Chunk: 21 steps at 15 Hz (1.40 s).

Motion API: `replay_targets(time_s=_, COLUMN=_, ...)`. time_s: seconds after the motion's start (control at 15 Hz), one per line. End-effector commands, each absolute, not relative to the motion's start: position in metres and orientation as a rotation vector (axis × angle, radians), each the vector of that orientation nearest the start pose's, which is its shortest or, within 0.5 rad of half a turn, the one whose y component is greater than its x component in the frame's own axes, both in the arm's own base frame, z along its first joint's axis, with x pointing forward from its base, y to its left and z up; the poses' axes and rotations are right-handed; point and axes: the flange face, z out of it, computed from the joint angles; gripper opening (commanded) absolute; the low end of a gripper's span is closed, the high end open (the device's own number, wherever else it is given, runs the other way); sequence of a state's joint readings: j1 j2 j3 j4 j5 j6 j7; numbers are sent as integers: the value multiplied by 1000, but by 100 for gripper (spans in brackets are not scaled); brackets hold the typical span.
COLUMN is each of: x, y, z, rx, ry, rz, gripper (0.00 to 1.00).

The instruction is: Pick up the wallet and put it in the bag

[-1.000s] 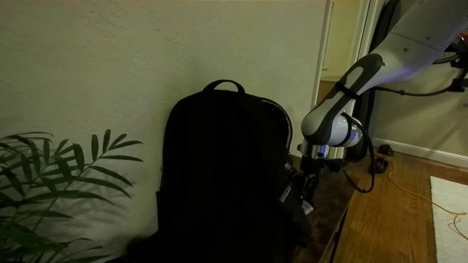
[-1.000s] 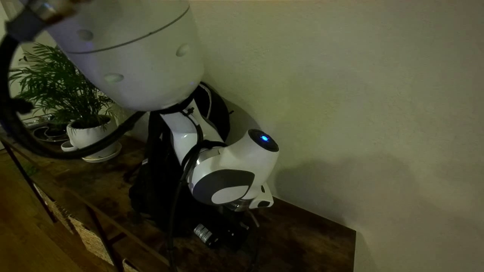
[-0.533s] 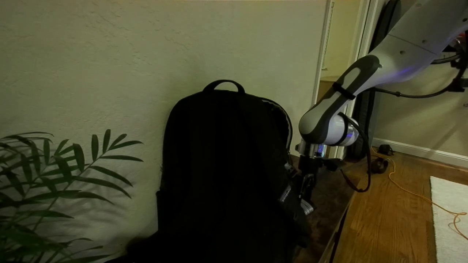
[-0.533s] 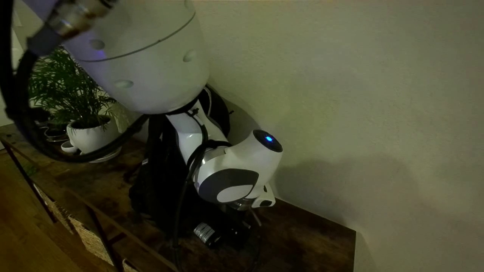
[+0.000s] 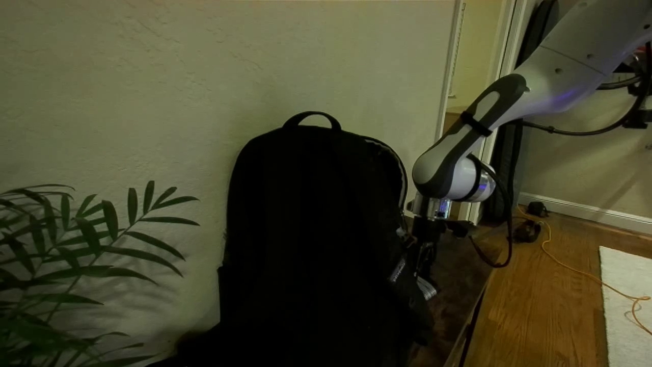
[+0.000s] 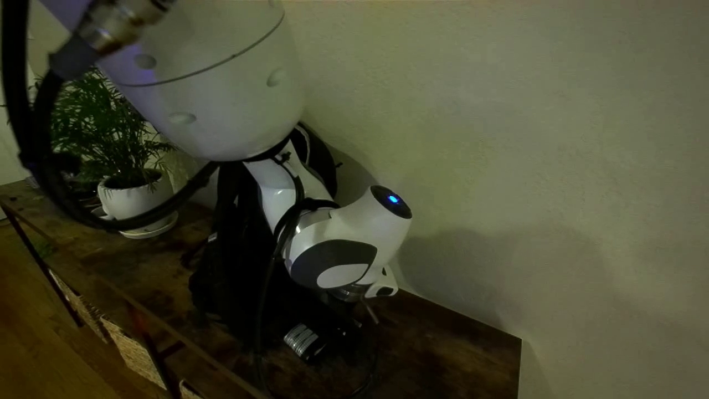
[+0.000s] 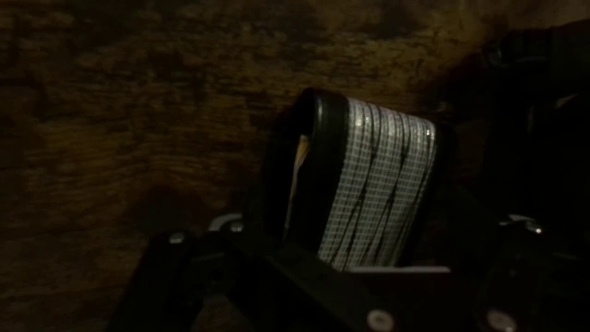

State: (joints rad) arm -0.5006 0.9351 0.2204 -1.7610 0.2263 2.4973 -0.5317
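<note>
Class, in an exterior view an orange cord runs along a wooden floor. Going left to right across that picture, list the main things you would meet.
Green plant, black backpack, silver-striped wallet, white mat.

In both exterior views I look at a pale wall (image 5: 153, 76) and a leafy plant (image 5: 110, 219). In an exterior view I see its white pot (image 6: 132, 200) on a saucer (image 6: 155, 229) upon the brown table (image 6: 443, 343), with wicker (image 6: 130, 348) showing below the table's edge. In my wrist view the table's grain is dim and mottled. Also in an exterior view, I make out wooden floor (image 5: 540, 306), an orange cord (image 5: 580, 272) running across it onto a white mat (image 5: 621, 336), a baseboard (image 5: 586, 211) and a doorway (image 5: 476, 56).
</note>
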Motion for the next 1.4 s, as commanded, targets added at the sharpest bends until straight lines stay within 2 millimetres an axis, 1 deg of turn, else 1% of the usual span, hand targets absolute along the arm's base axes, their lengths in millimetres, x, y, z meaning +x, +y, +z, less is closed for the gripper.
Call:
replay_targets(time_s=0.0, x=589, y=-166, z=34, rx=-2748, ry=-15, rz=90, gripper=100)
replay_targets(time_s=0.07, x=589, y=-165, z=34, rx=-2747, ry=-20, rz=91, gripper=100)
replay_targets(time_s=0.13, x=589, y=-165, z=34, rx=-2746, ry=-23, rz=92, gripper=81)
replay_targets(time_s=0.2, x=589, y=-166, z=34, rx=-2747, ry=-21, rz=93, gripper=74)
replay_targets(time_s=0.27, x=589, y=-167, z=33, rx=-2747, ry=-20, rz=93, gripper=68)
replay_targets(time_s=0.6, x=589, y=-173, z=34, rx=-2745, ry=6, rz=86, gripper=33)
replay_targets(time_s=0.93, x=591, y=-179, z=38, rx=-2738, ry=36, rz=67, gripper=4)
replay_targets(time_s=1.13, x=591, y=-181, z=43, rx=-2743, ry=35, rz=59, gripper=0)
replay_targets(time_s=1.2, x=591, y=-182, z=46, rx=-2745, ry=34, rz=58, gripper=3)
replay_targets(time_s=1.33, x=592, y=-184, z=52, rx=-2745, ry=23, rz=63, gripper=3)
